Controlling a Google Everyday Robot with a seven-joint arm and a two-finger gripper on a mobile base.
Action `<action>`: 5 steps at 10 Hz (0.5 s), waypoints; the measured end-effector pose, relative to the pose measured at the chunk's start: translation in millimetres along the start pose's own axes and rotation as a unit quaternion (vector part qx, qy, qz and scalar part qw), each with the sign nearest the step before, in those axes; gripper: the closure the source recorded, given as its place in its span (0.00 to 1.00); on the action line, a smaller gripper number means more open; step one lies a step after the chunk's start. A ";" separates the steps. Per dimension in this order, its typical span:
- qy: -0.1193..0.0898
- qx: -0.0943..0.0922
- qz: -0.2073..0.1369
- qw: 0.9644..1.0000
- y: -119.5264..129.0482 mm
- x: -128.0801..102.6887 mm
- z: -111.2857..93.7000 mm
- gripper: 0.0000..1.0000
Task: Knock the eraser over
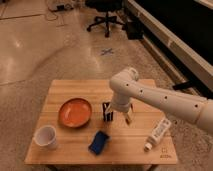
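1. So we have the gripper (121, 114) low over the table (60, 92), right of the middle, hanging from the white arm (165, 102) that comes in from the right edge of the view.
2. Its fingers stand open.
3. We find the eraser (107, 111) just to the gripper's left, upright on its end; whether they already touch we cannot tell.
4. We judge the step in hand to be the push itself: the eraser is upright, so the knock is not yet done.
5. We would press sideways to the left and meet the eraser high on its side, well above its base, so that it tips rather than slides.
6. We should keep the push short, because the plate (75, 112) lies just beyond the eraser on the gripper's far left, and a long sweep could shove the eraser into its rim.
7. We note a slender brown thing (129, 118) just beside the gripper on its right; a leftward move goes away from it.
8. We see the pad (99, 142) nearer the front edge and left of the gripper, the cup (45, 137) far left, and the tube (157, 133) to the right, all clear of a short leftward push.
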 end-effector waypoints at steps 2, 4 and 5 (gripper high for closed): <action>0.008 -0.001 0.003 1.000 -10.8 16.2 -1.6 0.20; 0.018 0.006 0.011 1.000 -26.8 37.8 -8.1 0.20; 0.019 0.015 0.016 1.000 -35.1 46.3 -12.6 0.20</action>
